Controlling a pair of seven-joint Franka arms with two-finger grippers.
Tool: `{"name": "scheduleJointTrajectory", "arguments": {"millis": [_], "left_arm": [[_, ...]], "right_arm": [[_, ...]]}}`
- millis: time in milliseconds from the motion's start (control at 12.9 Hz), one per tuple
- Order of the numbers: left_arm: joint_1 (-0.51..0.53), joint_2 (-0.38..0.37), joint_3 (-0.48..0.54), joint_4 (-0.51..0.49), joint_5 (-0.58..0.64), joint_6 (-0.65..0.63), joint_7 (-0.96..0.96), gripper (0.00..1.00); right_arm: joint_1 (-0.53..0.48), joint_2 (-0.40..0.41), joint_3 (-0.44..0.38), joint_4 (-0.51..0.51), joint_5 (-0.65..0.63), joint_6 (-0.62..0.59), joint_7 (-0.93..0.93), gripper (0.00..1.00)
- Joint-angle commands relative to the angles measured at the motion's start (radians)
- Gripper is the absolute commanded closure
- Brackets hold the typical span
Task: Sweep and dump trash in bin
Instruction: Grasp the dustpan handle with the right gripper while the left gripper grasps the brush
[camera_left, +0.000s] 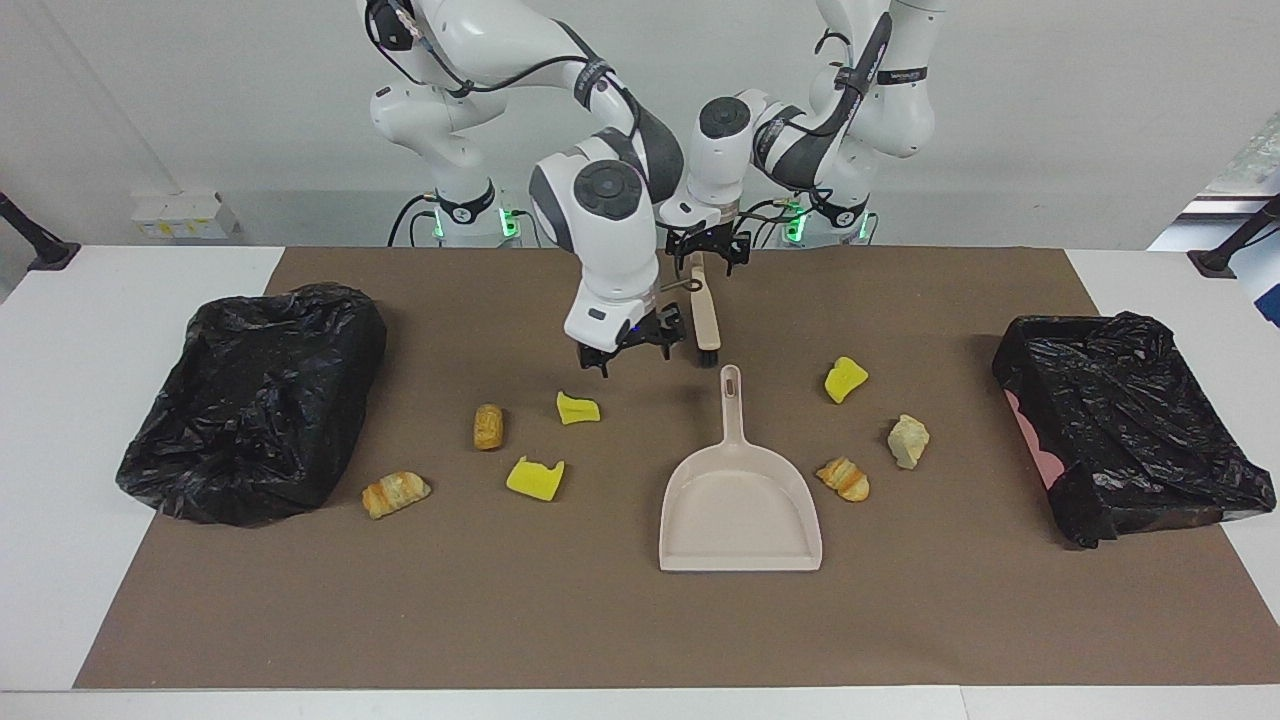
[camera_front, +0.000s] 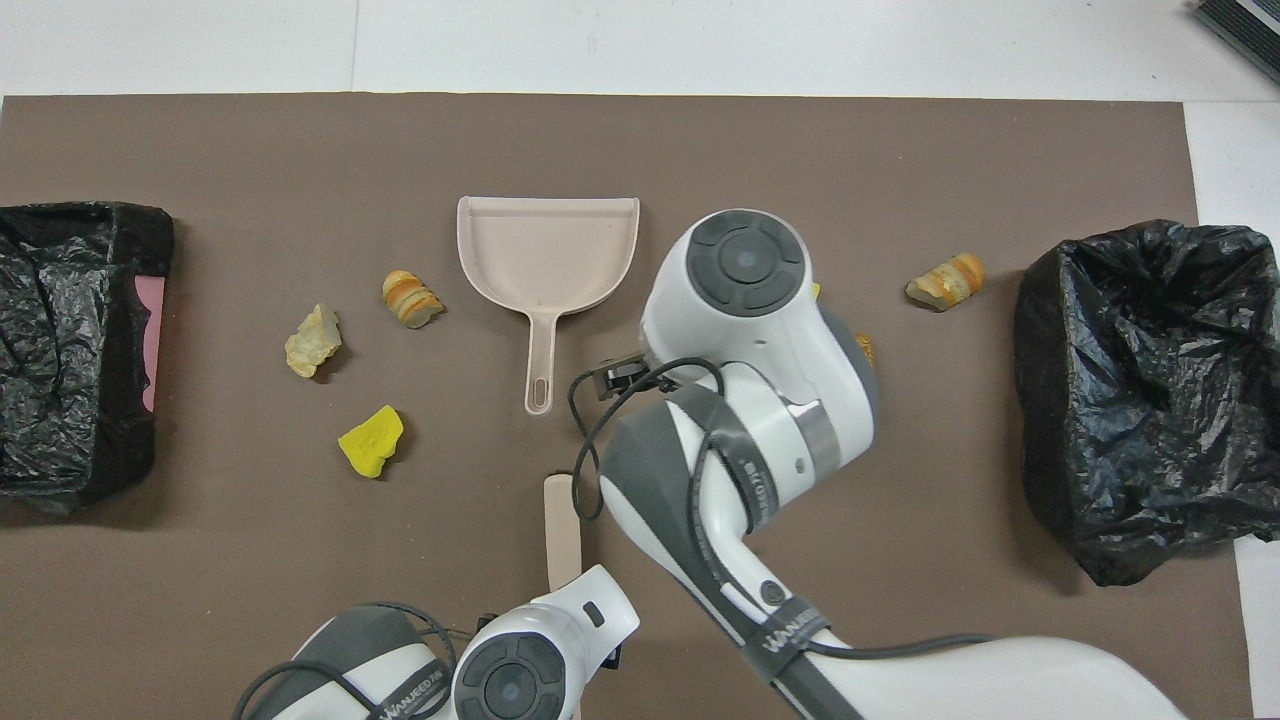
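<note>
Left claw (camera_left: 711, 259) open astride brush (camera_left: 704, 312) handle, right claw (camera_left: 632, 352) open above mat beside brush, 7 trash pieces (camera_left: 540, 478) scattered around dustpan (camera_left: 739, 508) on tabletop (camera_left: 60, 420)

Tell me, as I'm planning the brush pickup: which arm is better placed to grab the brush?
Left. The left end effector hangs over the brush handle's robot-side end; the right end effector hangs over the mat beside the bristles.

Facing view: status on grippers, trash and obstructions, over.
Left gripper open at brush handle. Right gripper open, up beside brush head. Trash unswept on mat, dustpan empty. Nothing blocking.
</note>
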Motion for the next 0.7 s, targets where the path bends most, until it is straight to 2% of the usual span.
{"name": "scheduleJointTrajectory", "arguments": {"millis": [0, 77, 154, 309, 386, 618], "left_arm": [[-0.022, -0.009, 0.018, -0.016, -0.03, 0.011, -0.018, 0.76], [-0.02, -0.008, 0.019, -0.008, -0.03, 0.003, -0.016, 0.93], [-0.017, -0.002, 0.019, 0.006, -0.03, -0.017, -0.012, 1.0], [-0.007, 0.009, 0.024, 0.03, -0.021, -0.075, -0.003, 1.0], [0.003, 0.009, 0.025, 0.038, -0.018, -0.091, -0.003, 1.0], [0.07, -0.008, 0.029, 0.078, 0.057, -0.185, 0.001, 1.0]], "right_arm": [[0.039, 0.161, -0.004, 0.212, 0.0, -0.019, 0.077, 0.0], [0.043, 0.193, -0.002, 0.258, 0.0, -0.021, 0.086, 0.0], [0.059, 0.227, -0.007, 0.295, 0.0, -0.015, 0.104, 0.0], [0.075, 0.304, -0.011, 0.401, -0.016, -0.018, 0.12, 0.0], [0.084, 0.33, -0.013, 0.423, -0.02, -0.012, 0.125, 0.0], [0.102, 0.353, -0.013, 0.425, -0.034, 0.001, 0.135, 0.0]]}}
